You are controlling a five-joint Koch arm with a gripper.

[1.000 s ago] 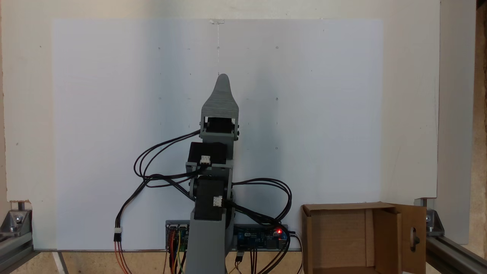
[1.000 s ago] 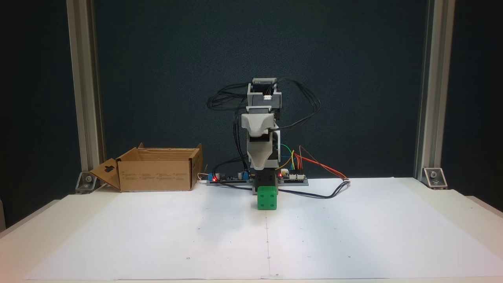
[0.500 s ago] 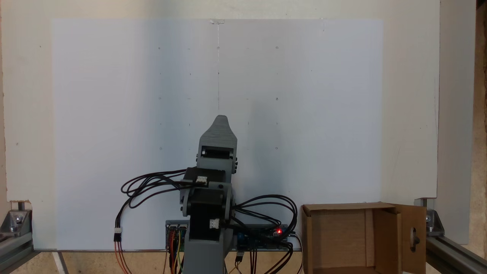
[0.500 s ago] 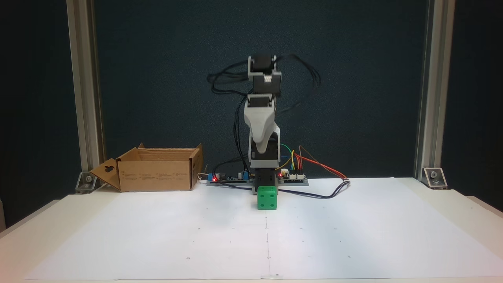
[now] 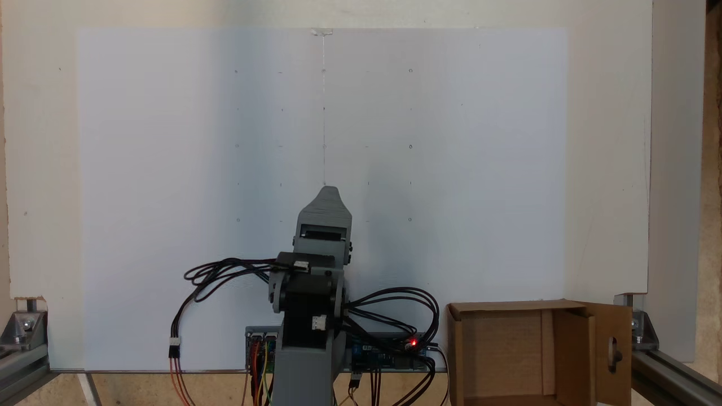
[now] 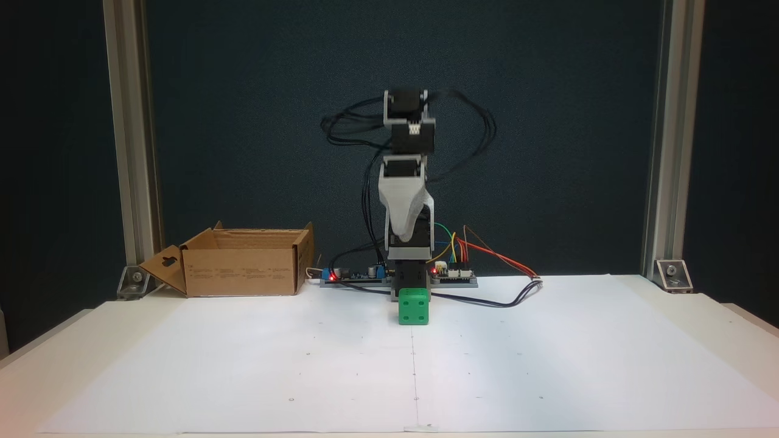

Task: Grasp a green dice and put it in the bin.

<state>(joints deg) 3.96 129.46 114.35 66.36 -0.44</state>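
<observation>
Green dice [image 6: 414, 306] sits on my desk [image 6: 548, 359], tool [image 6: 403, 234] hanging at its 12 o'clock; I cannot tell its opening.

Bright green dice [image 6: 414, 306] with darker pips — brown cardboard bin [image 6: 240, 262], grey gripper [image 6: 402, 230].

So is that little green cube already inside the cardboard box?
No, the green dice sits on the white paper, well apart from the cardboard box.
</observation>
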